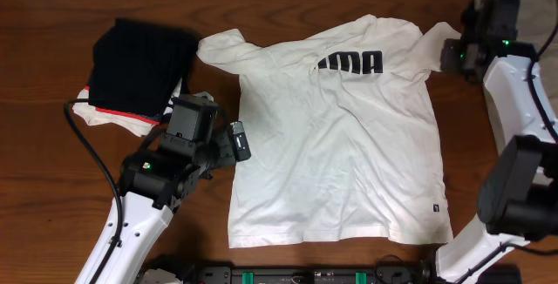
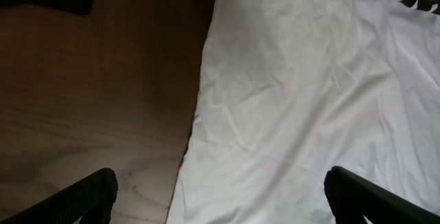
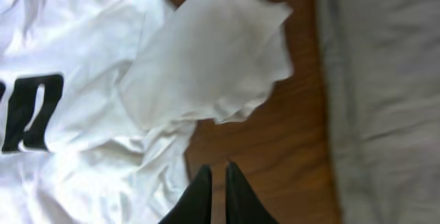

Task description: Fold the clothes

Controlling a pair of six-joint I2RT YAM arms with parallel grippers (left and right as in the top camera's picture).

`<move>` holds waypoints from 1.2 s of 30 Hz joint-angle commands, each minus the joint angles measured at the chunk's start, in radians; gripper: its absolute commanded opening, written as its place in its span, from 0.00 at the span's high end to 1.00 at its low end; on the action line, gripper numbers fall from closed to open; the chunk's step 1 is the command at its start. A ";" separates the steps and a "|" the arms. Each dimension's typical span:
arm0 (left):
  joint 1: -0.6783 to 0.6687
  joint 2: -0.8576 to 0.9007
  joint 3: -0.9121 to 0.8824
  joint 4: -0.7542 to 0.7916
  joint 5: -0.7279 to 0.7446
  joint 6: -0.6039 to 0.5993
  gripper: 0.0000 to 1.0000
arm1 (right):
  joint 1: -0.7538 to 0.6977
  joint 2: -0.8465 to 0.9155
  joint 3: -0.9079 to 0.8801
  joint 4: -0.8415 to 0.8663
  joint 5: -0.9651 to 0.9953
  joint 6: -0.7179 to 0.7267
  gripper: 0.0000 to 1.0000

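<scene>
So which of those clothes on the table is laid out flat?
The white T-shirt with black block lettering, spread open in the middle. The black garment at the far left is folded, sitting on top of other cloth.

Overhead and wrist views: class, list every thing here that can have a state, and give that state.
T-shirt: unfolded, spread flat, lettering up.
Sleeve: rumpled, partly folded over.
Black garment: folded, beside the T-shirt.
Grey cloth: lying flat.
Left gripper: open, empty, over the T-shirt's side edge.
Right gripper: shut, empty, over bare table beside the sleeve.
</scene>
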 commanded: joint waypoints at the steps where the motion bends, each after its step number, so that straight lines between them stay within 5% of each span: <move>1: 0.003 -0.001 0.008 -0.002 -0.016 -0.001 0.02 | -0.006 0.086 -0.023 0.023 -0.111 0.031 0.99; 11: 0.003 -0.001 0.008 -0.002 -0.016 -0.001 0.02 | -0.006 0.261 -0.023 0.170 -0.263 0.016 0.99; 21: 0.003 -0.001 0.008 -0.002 -0.016 -0.001 0.02 | -0.012 0.281 -0.023 0.035 0.092 0.016 0.99; 34: 0.003 -0.001 0.008 -0.002 -0.016 -0.001 0.02 | -0.019 0.192 0.002 -0.044 0.112 0.054 0.98; 36: 0.003 -0.001 0.008 -0.002 -0.016 -0.001 0.02 | -0.019 0.137 0.005 -0.048 0.106 0.054 0.92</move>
